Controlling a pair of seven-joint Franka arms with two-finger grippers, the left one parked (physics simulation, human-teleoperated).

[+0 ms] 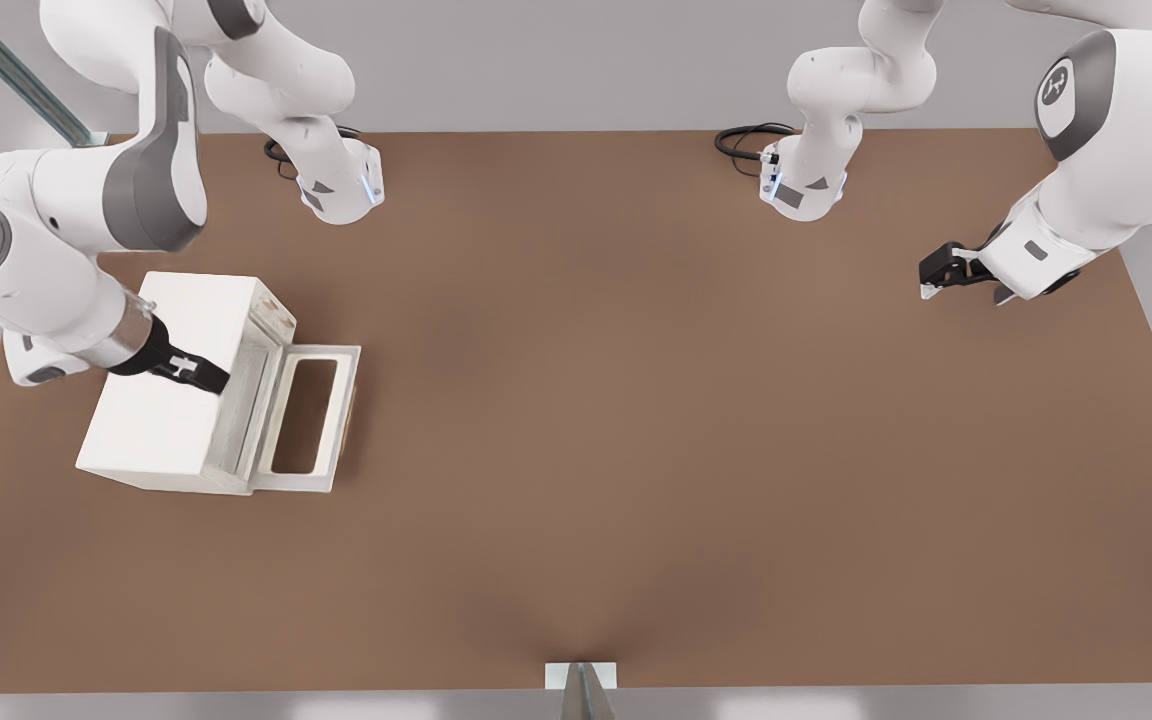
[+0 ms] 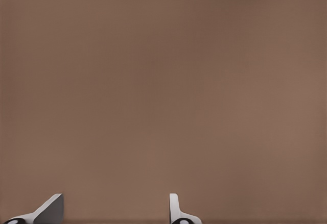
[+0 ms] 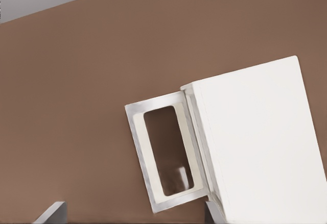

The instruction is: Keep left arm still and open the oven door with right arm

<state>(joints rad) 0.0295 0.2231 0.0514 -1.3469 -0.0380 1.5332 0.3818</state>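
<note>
My right arm [image 1: 46,270], white and jointed with grey joint covers and a silvery wrist ring, reaches over the small cream-white box-shaped oven [image 1: 171,390] that stands on the brown table [image 1: 636,400] at the front view's left. My black two-finger gripper [image 1: 208,380] hangs above the oven's top, close to its front edge, with nothing between its fingers; in the wrist view the two pale fingertips [image 3: 51,214] stand well apart, so my tool is wide open and empty. The oven door [image 1: 308,420], a flat cream-white frame around a long dark window, is swung fully down and lies nearly flat above the table, hinged along the oven's front and pointing toward the front view's right. The brown table shows through the window. My gripper does not touch the door.
</note>
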